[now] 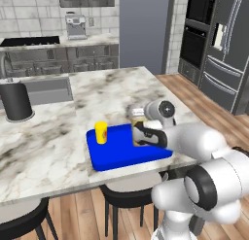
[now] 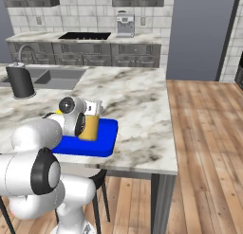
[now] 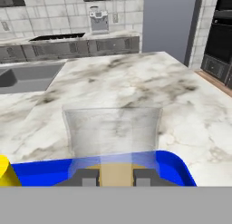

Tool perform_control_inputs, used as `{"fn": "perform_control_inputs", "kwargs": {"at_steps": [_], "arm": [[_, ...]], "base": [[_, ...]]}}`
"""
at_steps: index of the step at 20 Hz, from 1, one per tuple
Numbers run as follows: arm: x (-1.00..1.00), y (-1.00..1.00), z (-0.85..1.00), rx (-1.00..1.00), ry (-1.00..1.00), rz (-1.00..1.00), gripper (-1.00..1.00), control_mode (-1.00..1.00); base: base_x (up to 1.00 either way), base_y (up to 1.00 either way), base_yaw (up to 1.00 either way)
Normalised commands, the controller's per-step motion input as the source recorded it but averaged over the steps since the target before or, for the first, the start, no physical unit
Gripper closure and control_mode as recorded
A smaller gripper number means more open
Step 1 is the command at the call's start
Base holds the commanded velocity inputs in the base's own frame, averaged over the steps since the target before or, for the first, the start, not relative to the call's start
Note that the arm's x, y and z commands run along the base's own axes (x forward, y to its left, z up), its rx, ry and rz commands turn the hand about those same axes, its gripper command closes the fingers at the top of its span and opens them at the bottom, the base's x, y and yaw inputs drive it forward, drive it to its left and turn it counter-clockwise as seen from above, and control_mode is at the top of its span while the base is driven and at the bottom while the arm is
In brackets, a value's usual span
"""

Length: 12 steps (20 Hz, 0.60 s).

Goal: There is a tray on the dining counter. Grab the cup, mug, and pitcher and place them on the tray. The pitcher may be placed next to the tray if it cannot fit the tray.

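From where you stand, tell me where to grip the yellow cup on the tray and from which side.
Take the cup round its mid-wall, probably from the stool side: it stands upright, slim and handleless on the tray, and the pitcher stands to its right.

From my left base view, the arm's wrist covers most of the pitcher (image 1: 137, 128) and the right part of the tray (image 1: 116, 154). In the right base view, my arm hides the tray's left half and all but a sliver of the cup (image 2: 59, 112). The hand view cuts the cup off at its left edge, and the gripper (image 3: 116, 177) shows just 2 fingertips.
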Motion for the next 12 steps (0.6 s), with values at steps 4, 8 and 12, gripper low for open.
{"fn": "perform_control_inputs", "kwargs": {"at_steps": [4,8,12], "arm": [[-0.35,0.0,0.0,0.0,0.0,0.0,1.0,-1.0],[-0.3,0.0,0.0,0.0,0.0,0.0,1.0,-1.0],[-0.26,0.0,-0.01,0.0,0.02,0.0,1.0,-1.0]], "base": [[0.0,0.0,0.0],[0.0,0.0,0.0],[0.0,0.0,0.0]]}}
